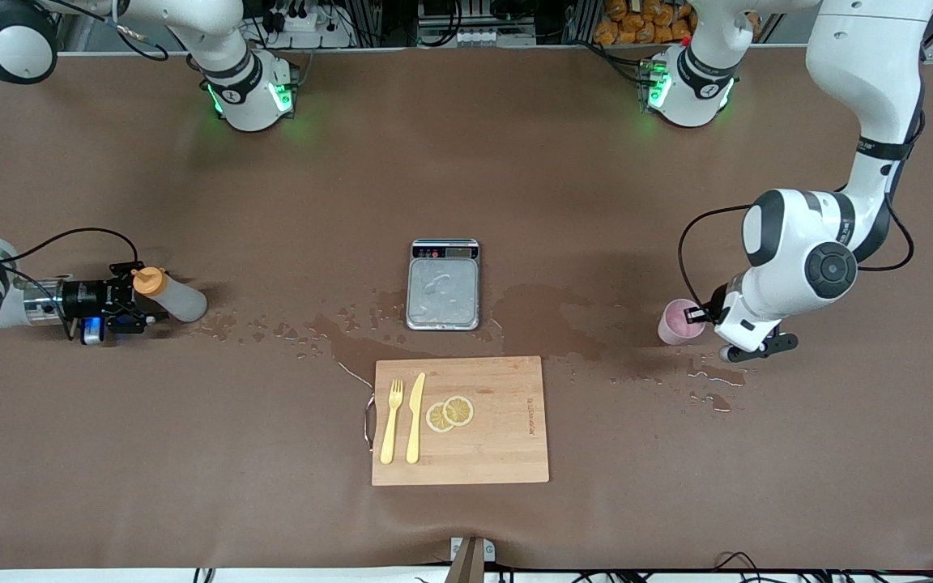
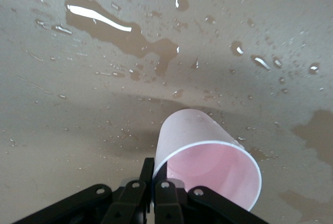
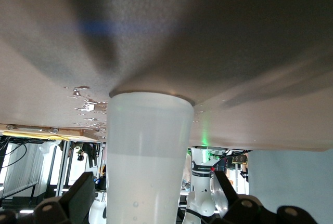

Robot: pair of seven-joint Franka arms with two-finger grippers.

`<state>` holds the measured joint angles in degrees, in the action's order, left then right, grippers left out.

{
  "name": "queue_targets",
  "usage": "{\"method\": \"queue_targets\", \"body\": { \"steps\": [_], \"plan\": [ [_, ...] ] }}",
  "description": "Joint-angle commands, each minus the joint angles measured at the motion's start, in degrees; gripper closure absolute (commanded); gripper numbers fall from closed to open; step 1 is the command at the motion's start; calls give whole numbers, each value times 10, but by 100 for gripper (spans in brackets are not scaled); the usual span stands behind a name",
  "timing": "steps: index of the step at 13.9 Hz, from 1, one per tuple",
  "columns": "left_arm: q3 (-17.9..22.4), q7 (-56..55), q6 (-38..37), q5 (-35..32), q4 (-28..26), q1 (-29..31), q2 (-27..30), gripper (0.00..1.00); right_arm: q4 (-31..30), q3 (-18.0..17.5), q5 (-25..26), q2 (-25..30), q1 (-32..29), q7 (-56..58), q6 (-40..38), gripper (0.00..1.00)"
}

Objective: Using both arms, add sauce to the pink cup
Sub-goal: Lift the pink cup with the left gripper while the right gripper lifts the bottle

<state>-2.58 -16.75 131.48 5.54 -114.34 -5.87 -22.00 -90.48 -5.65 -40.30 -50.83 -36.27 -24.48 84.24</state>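
The left end effector has its fingers pressed together on the rim of the pink cup, pinching the wall nearest the wrist, as the left wrist view shows. The cup is held just off the desk toward the left arm's end, over wet patches. The sauce stands near the edge at the right arm's end, and the right end effector is around it with its fingers spread, one on each side of the bottle body and not pressing.

The step in hand looks like securing both things before bringing them together. A rim pinch is thin, so the cup should be moved slowly and kept level; it seems slightly tilted in the wrist view, though that may be the camera angle. The right fingers should close on the bottle's middle, gently enough not to squeeze sauce out early. The damp surface could make the bottle's base slide, so lift straight up, not drag.
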Motion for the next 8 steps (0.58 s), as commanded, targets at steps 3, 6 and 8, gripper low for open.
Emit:
{"method": "queue_targets", "body": {
  "steps": [3, 6, 8],
  "plan": [
    [-17, -74, -21, -12, -7, -20, 54, 100, 1, 0, -11, -5, 11, -10, -7, 0],
    [-62, -149, -34, -12, -4, -20, 69, 100, 2, 0, -11, -4, 9, -9, -18, 23],
    [-85, -192, -69, -12, 25, -24, 65, 100, 3, 0, -11, -4, 9, -10, -25, 39]
  ]
}}
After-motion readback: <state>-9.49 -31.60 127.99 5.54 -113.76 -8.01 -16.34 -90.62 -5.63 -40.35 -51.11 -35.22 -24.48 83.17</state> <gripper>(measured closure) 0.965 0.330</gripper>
